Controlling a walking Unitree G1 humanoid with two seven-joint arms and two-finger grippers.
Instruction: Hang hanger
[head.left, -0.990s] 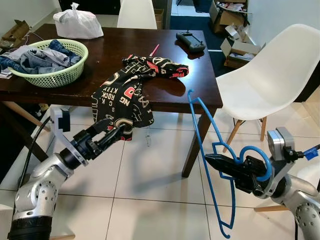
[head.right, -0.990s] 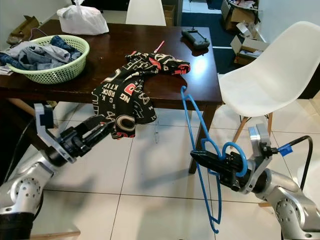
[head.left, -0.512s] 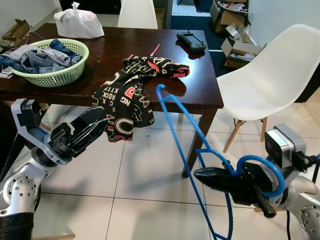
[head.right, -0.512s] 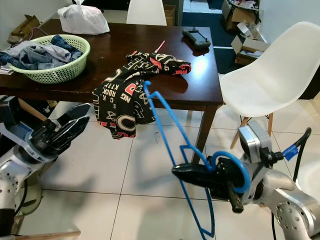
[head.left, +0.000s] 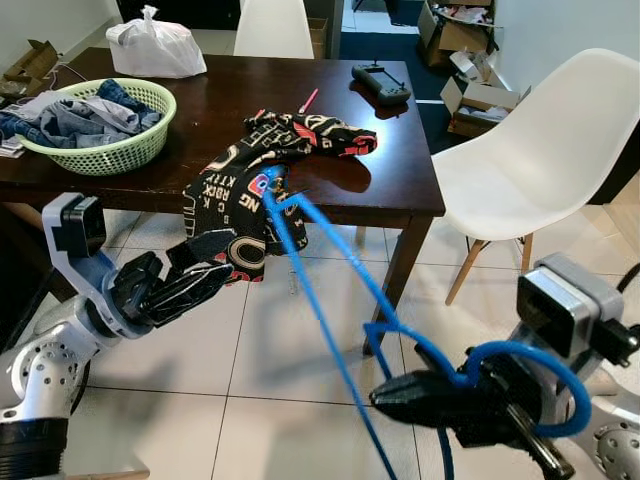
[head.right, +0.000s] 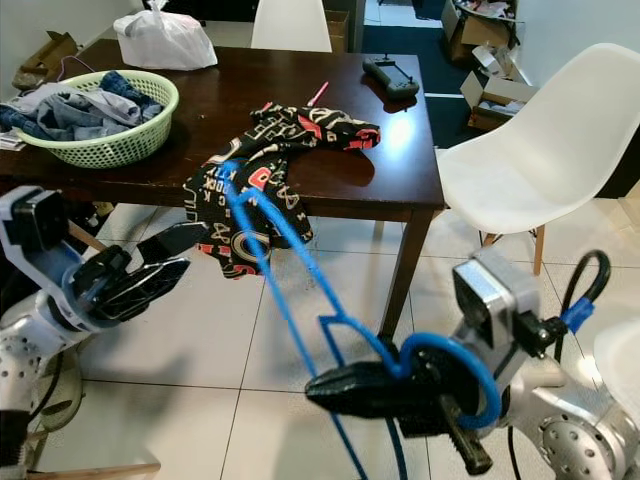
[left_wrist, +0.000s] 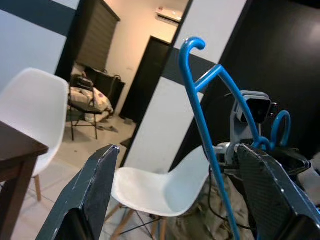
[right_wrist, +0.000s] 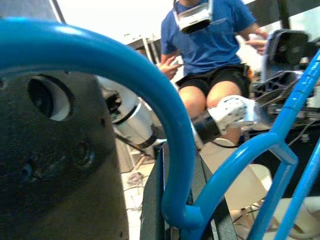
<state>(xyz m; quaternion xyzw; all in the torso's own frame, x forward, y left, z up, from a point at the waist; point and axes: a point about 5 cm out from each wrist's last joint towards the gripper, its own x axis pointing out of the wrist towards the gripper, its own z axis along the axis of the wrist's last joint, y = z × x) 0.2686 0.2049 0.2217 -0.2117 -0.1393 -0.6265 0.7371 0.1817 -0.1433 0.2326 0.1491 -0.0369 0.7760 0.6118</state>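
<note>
1. Blue plastic is what we see first: the hanger (head.left: 330, 290) is in our right gripper (head.right: 345, 388), its long frame reaching up and away from the fingers toward the patterned black garment (head.left: 255, 180) that droops off the edge of the dark wooden table (head.left: 400, 190).

2. We judge the task barely under way. The hanger is picked up and carried, but it hangs on nothing, and no rail or hook to receive it can be made out. Threading the garment and finding a place to hang it both look left to do.

3. Our right gripper is pinched on the hanger near the curled hook, which loops around the wrist end (in the right wrist view that blue curve sits pressed against the gripper body). The frame's far tip lies just in front of the garment; whether it touches the cloth we cannot tell.

4. Our left gripper (head.left: 190, 290) holds nothing. Its two fingers (left_wrist: 95, 190) are spread wide, and in the left wrist view the hanger stands ahead between them, apart from both. The garment's hanging hem is just above and beyond its fingertips.

5. Well beyond the left gripper sit a green basket (head.left: 95, 155) of clothes and a white bag (head.left: 155, 45); a white chair (head.left: 530, 150) stands beyond the right one.
</note>
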